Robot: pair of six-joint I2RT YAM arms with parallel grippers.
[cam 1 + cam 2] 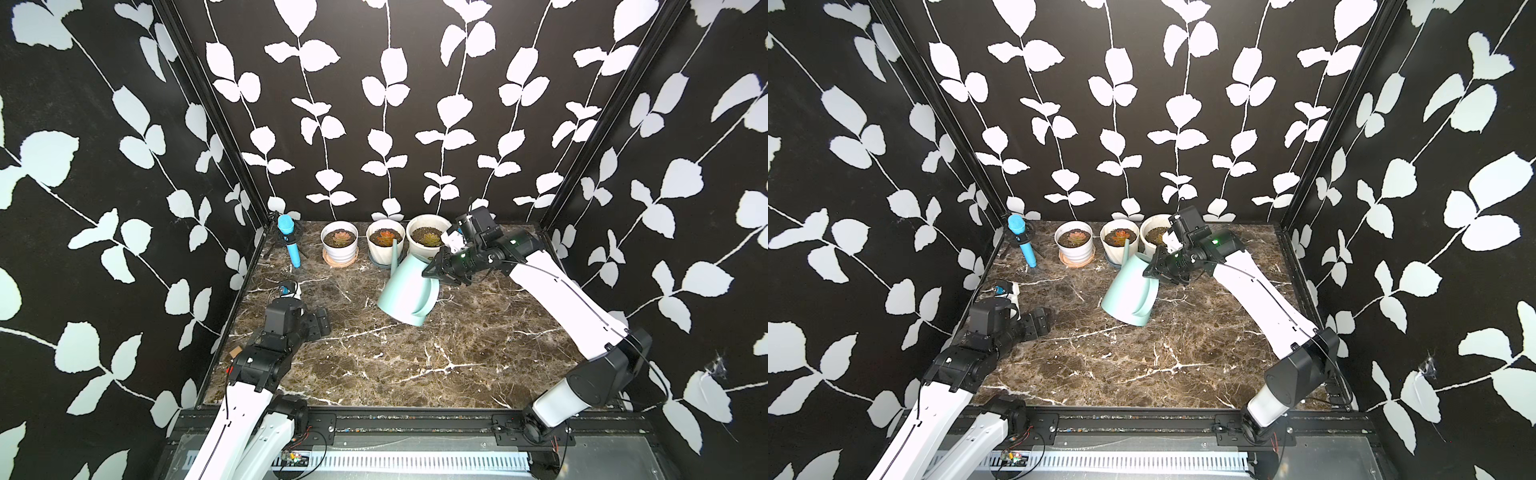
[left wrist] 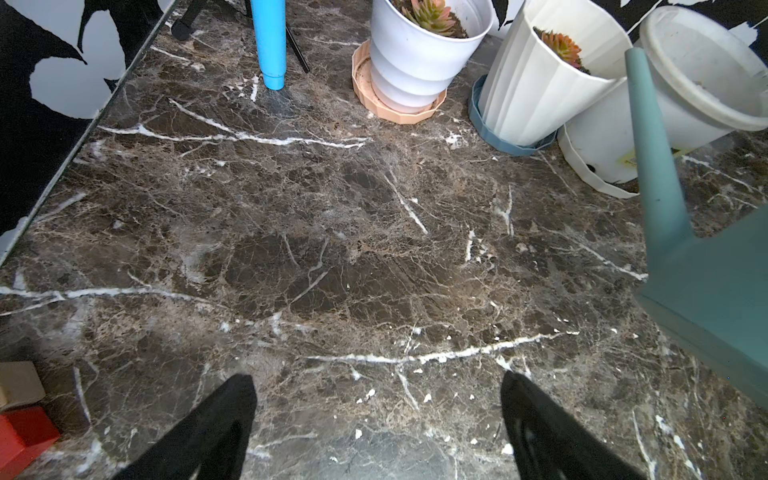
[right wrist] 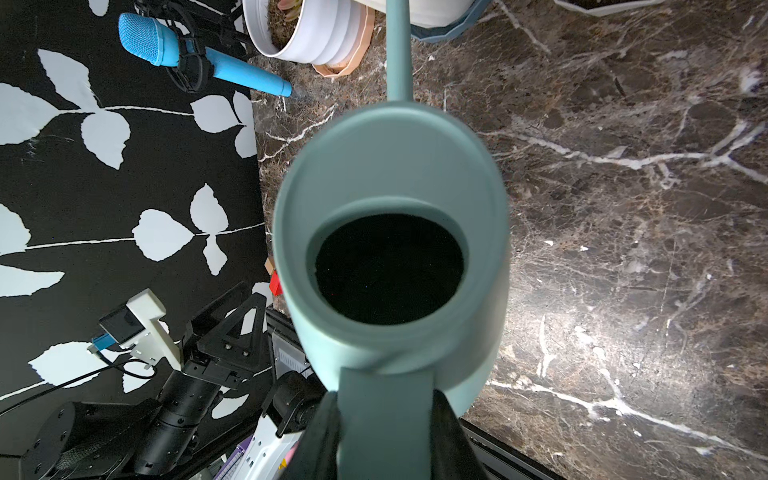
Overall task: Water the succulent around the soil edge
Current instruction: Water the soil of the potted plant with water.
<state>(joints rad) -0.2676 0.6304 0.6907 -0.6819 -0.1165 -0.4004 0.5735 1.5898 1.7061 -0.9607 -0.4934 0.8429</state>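
Watering looks begun but far from finished, I'd judge; the right pincer (image 1: pixel 432 272) is clamped on the handle (image 3: pixel 384 415) of the green watering can (image 1: pixel 409 291), which is tipped toward the pots; its spout (image 1: pixel 395 253) reaches the rim of the middle pot (image 1: pixel 377 252), just beside the orange succulent (image 1: pixel 386 237); no stream shows; circling the soil edge is yet to do; the left pincer (image 2: pixel 378 415) gapes empty, well apart.

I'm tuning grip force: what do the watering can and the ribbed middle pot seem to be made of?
Watering can: probably plastic, matte mint-green; uniform colour, smooth moulded body and flat handle, no glare.
Ribbed middle pot: plastic or ceramic, cannot tell which; cream, faint sheen, even vertical ribs that look moulded.
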